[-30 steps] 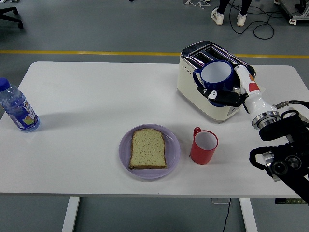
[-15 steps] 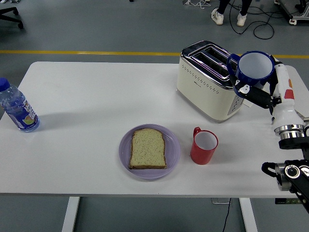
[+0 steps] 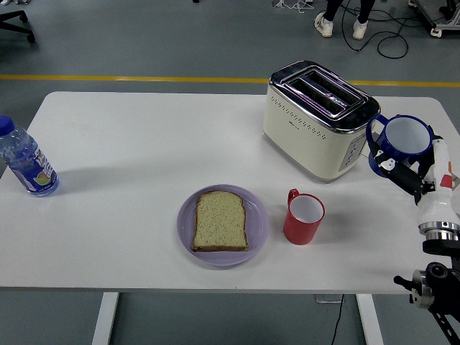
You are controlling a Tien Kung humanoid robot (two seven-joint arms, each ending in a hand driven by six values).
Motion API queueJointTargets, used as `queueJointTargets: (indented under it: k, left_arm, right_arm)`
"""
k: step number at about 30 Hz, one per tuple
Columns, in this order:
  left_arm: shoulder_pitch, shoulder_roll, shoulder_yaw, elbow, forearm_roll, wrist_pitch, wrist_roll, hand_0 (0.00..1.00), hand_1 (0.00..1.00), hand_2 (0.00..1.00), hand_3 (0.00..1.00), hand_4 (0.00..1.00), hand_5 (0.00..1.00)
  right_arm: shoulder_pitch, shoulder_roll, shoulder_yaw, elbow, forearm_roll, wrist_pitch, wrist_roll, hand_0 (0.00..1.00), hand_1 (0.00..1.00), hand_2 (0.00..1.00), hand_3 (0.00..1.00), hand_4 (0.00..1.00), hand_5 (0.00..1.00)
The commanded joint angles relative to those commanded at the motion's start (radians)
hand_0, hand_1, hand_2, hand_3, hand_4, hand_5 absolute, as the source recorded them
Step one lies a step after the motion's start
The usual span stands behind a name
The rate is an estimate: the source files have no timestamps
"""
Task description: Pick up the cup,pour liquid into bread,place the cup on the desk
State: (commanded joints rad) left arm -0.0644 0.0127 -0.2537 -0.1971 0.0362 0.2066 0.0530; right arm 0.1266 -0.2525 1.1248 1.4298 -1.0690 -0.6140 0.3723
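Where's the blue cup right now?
In the head view the blue cup is at the table's right side, held by the right hand, just right of the toaster.

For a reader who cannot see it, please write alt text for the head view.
The robot's right hand holds a blue cup upright at the right side of a white table, beside a cream toaster. Nearer the front, a slice of bread lies on a purple plate next to a red cup; a water bottle stands far left.

Blue cup [image 3: 404,139] with white interior, upright, held at the table's right side, bread slice [image 3: 221,221] flat on purple plate [image 3: 185,219]
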Motion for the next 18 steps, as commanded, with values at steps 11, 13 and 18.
queueJointTargets:
  k: [11, 13, 18]
  left_arm:
    - [0.006, -0.001, 0.013, 0.0, -0.001, 0.0, 0.0, 0.634, 0.643, 0.653, 0.505, 0.241, 0.853]
    - [0.008, -0.002, 0.016, 0.0, -0.002, 0.0, 0.001, 0.634, 0.643, 0.653, 0.505, 0.241, 0.853]
    - [0.01, -0.003, 0.022, 0.0, -0.002, 0.0, 0.001, 0.634, 0.643, 0.653, 0.505, 0.24, 0.854]
  right_arm:
    - [-0.029, 0.024, -0.026, -0.133, 0.042, -0.01, 0.07, 0.562, 0.498, 0.612, 0.597, 0.537, 0.002]
    - [-0.03, 0.028, -0.037, -0.165, 0.037, -0.002, 0.077, 0.562, 0.498, 0.612, 0.597, 0.537, 0.002]
    - [-0.033, 0.04, -0.062, -0.221, 0.035, 0.018, 0.097, 0.566, 0.507, 0.621, 0.6, 0.542, 0.002]
